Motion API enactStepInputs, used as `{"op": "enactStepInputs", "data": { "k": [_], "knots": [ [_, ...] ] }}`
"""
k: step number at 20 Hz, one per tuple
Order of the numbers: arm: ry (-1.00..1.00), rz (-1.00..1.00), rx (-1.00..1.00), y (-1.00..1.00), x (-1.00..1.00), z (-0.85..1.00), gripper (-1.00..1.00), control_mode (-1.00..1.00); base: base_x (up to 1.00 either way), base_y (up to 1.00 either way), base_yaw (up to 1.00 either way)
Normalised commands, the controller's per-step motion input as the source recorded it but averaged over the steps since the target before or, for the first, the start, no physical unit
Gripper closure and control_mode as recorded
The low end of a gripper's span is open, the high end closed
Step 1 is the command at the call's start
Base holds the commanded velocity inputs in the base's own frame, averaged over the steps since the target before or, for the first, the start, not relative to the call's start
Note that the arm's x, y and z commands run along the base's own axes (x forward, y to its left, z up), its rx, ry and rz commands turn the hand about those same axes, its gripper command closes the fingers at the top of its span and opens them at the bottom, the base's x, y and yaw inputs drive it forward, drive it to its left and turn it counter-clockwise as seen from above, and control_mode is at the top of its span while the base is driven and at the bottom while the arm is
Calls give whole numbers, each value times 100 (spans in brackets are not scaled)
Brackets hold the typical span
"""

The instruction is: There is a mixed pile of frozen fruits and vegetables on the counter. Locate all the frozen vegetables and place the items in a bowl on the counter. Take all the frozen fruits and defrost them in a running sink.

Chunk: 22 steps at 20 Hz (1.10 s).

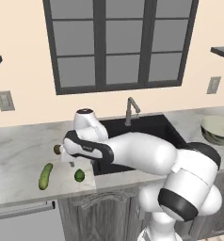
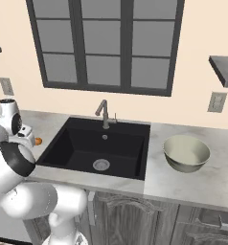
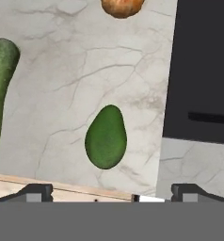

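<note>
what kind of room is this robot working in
A rendered home kitchen, most likely: a black sink with a gooseneck faucet is set into a marbled counter over wood cabinets, under a window.

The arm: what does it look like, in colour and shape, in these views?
The arm has glossy white rounded shells with dark grey-black bands at the joints. A dark wrist segment carries the white hand. The pincer ends in two small dark blocky fingertips. No cables can be made out.
</note>
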Motion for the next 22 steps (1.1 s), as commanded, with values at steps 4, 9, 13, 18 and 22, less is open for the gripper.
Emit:
{"op": "enactStepInputs", "data": {
  "k": [4, 9, 13, 18, 22],
  "knots": [
    [2, 0, -2, 6, 3, -31, -100, -100, 0, 0, 0],
    [0, 0, -1, 4, 1, -38, -100, -100, 0, 0, 0],
    [1, 0, -2, 0, 0, -38, -100, -100, 0, 0, 0],
    [1, 0, -1, 3, 4, -32, -100, -100, 0, 0, 0],
    [2, 0, 0, 3, 11, -17, -100, -100, 0, 0, 0]
  ]
}}
